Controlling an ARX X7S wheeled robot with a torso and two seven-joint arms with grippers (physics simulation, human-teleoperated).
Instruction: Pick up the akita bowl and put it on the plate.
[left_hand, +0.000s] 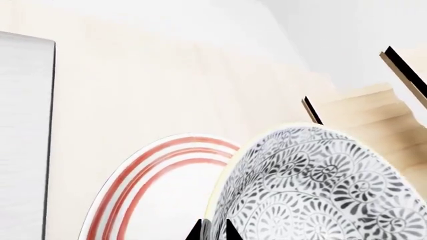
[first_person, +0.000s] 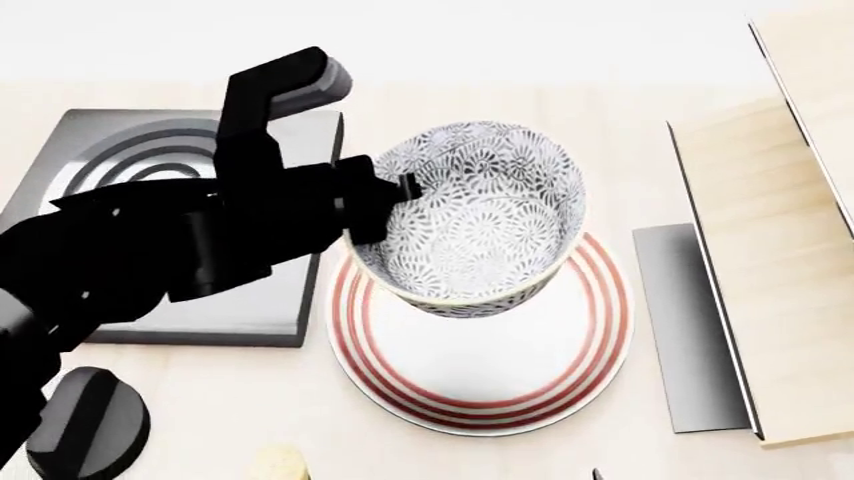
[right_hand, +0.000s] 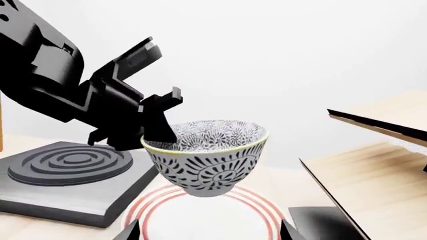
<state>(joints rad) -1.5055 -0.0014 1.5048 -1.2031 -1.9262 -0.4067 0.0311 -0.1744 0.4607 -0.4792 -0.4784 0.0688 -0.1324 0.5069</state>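
**Bowl aloft over plate, pinched at the rim**

Pale wooden tabletop (first_person: 160, 420) under a blank white backdrop.

Akita bowl (first_person: 470, 222) lifted clear of the surface, hanging directly above the plate (first_person: 481, 385), tipped slightly away from level. Clamped at the rim by the left tool (first_person: 387, 205): one finger inside the wall, the other outside, closed on the edge nearest the arm. Gap between bowl foot and plate plain in the right wrist view, so not yet set down.

Probably glazed ceramic: rigid, no give under the fingers, smooth and likely slippery, moderately heavy for a one-sided pinch. Rim hold the only practical purchase on so deep and wide a wall; weight hanging out beyond the tool, hence the tilt and some risk of pivoting or sliding in the grip. Brittle against the equally hard plate, so a slow, level descent advisable, letting go only once the foot rests flat and centred within the red rings.

Behind and beside the left tool, a dark burner (first_person: 127, 165) with concentric grooves. Beyond the bowl, on the far side from the tool, a wooden cabinet (first_person: 767, 260).

Right tool (right_hand: 208, 231): only two dark tips at the frame edge, standing well apart, nothing between them, low and short of the plate.
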